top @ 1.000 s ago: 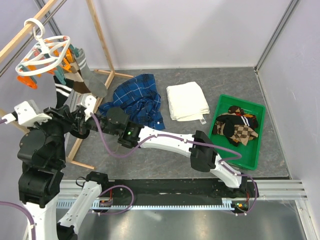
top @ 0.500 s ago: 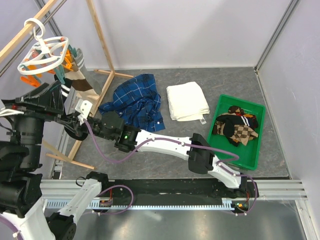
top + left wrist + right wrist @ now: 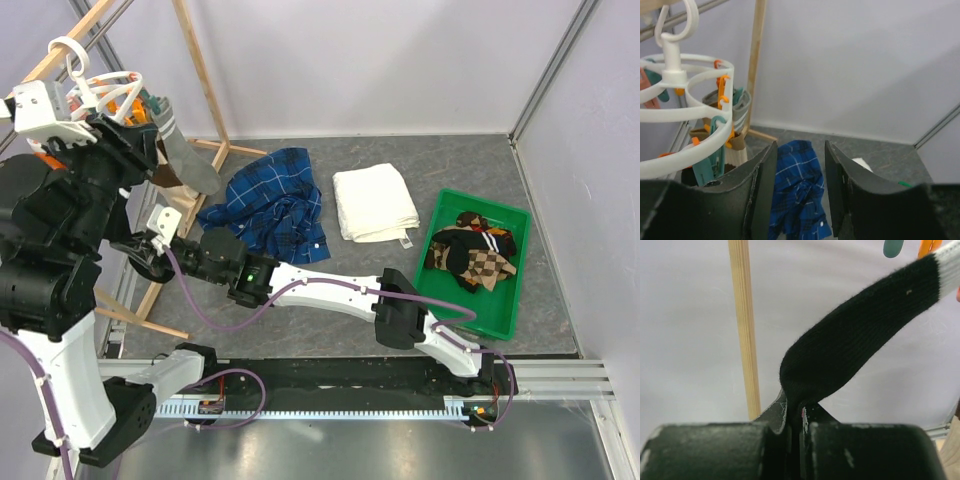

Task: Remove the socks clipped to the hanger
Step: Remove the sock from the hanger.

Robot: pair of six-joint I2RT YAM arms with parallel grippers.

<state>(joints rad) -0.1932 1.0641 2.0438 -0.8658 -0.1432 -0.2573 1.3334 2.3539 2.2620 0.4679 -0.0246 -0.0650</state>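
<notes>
Hanger: one, white, round
Left end effector: fingers apart, empty
Right end effector: clamped on one black sock
Green bin: several socks, count unclear

White links and black joint housings form the left arm and right arm; purple cables loop alongside; the left gripper has matte black fingers.

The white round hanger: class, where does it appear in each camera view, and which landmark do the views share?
Top external: hanger, top left corner.
Left wrist: hanger at the left, ring and hook showing.
Right wrist: only its clip tips, top right edge, above the black sock.
Shared landmark: the wooden pole.
</notes>
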